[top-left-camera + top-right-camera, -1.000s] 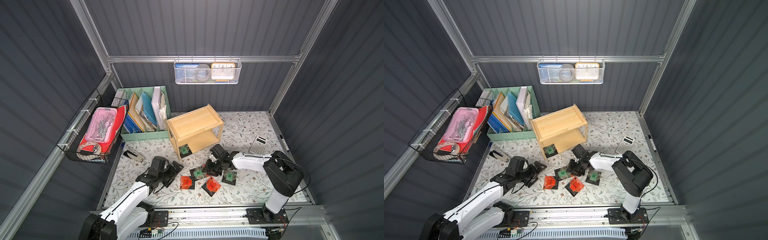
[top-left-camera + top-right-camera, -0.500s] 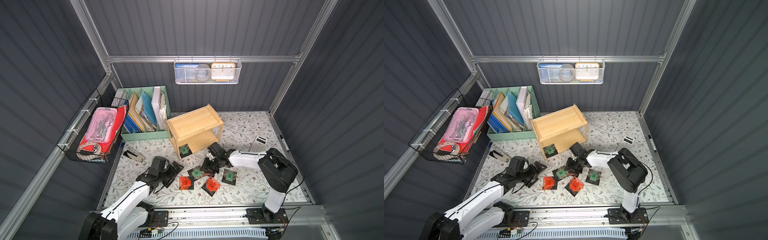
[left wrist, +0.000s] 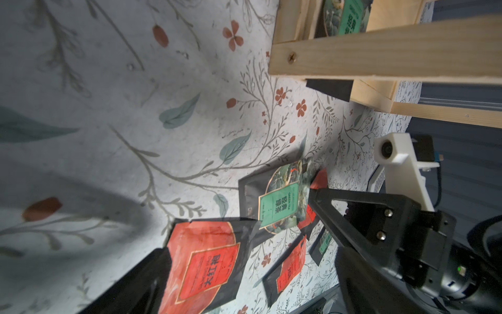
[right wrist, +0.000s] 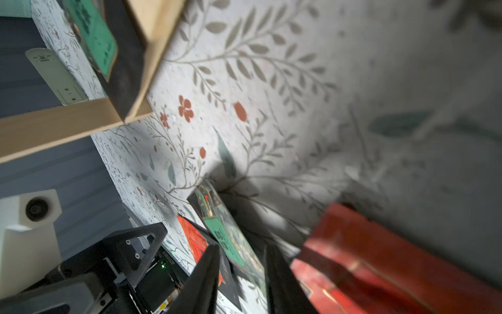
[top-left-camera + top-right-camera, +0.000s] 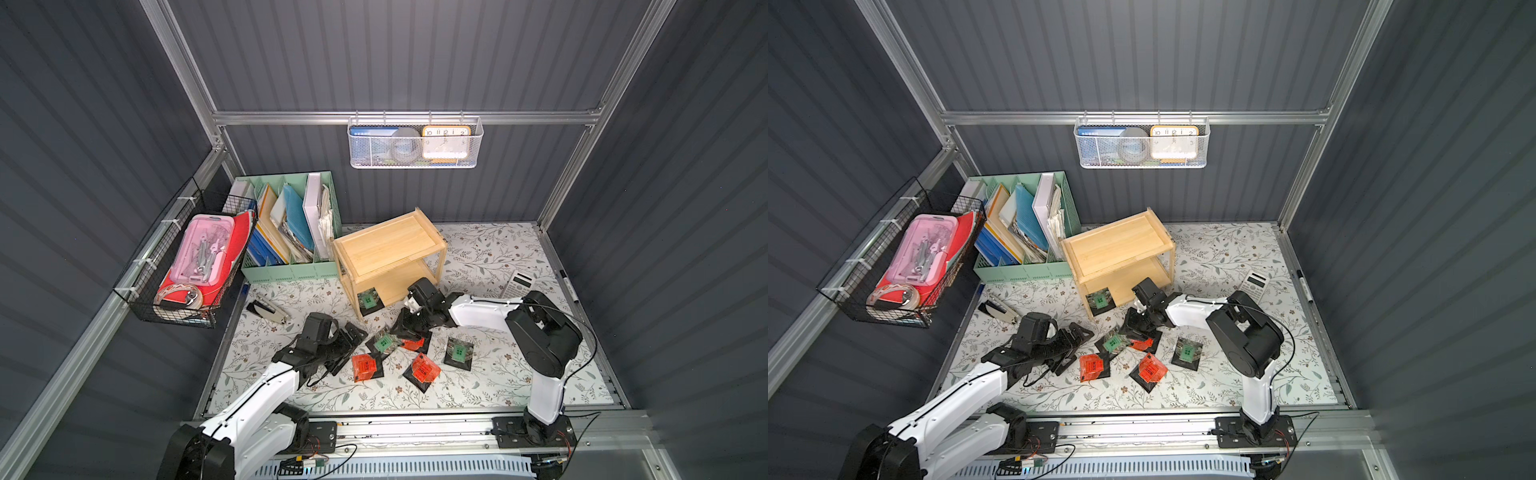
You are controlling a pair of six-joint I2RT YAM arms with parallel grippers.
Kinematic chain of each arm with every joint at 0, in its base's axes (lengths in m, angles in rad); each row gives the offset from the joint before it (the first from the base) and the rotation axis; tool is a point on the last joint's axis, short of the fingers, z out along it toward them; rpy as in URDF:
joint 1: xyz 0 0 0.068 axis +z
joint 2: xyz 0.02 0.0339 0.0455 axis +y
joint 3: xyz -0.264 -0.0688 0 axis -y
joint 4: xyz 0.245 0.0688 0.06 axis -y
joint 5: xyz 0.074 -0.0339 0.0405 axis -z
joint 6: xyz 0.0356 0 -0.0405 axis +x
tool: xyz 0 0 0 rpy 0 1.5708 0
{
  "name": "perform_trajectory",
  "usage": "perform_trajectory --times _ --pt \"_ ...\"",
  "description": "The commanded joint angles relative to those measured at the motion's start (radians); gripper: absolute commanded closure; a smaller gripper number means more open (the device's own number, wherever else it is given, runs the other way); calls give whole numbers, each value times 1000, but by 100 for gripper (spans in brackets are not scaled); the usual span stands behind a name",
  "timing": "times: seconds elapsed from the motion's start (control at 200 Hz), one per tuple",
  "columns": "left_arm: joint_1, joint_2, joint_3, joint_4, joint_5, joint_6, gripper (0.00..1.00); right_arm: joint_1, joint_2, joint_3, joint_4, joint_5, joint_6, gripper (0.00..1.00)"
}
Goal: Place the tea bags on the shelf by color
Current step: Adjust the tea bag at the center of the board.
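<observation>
The wooden shelf [image 5: 386, 245] holds one green tea bag [image 5: 368, 300] on its lower board. My right gripper [image 5: 400, 332] [image 4: 241, 248] reaches down in front of the shelf. It is part open at a second green tea bag [image 5: 384, 343] [image 4: 217, 231], which tilts up between its fingers over an orange one [image 5: 412, 344]. My left gripper [image 5: 349, 351] [image 3: 250, 293] hovers wide open with nothing held, and an orange tea bag [image 5: 365, 366] [image 3: 206, 266] lies flat just ahead of it. Another orange bag [image 5: 424, 369] and a third green bag [image 5: 458, 352] lie on the mat.
A mint-green file organizer [image 5: 291, 270] stands left of the shelf. A stapler [image 5: 268, 311] lies near the left arm. A calculator [image 5: 519, 284] and a pen [image 5: 567, 286] lie at the right. A black wire basket [image 5: 187, 266] hangs on the left wall.
My right gripper has slid a little to the left and narrowed its jaws slightly, pushing along the green tea bag, which now tilts up. The left arm has stayed put.
</observation>
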Motion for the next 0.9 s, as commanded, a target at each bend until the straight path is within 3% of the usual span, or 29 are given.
perform_trajectory --times 0.0,0.205,0.41,0.895 --pt "-4 -16 32 -47 -7 33 0 10 44 59 23 -33 6 67" --pt "-5 -35 53 -86 -18 44 0 16 81 129 18 -27 19 66" --pt "-5 -13 64 -67 -26 53 0 16 15 92 -37 33 29 64" --pt "-5 99 45 152 -60 47 0 67 -96 -54 -73 51 125 62"
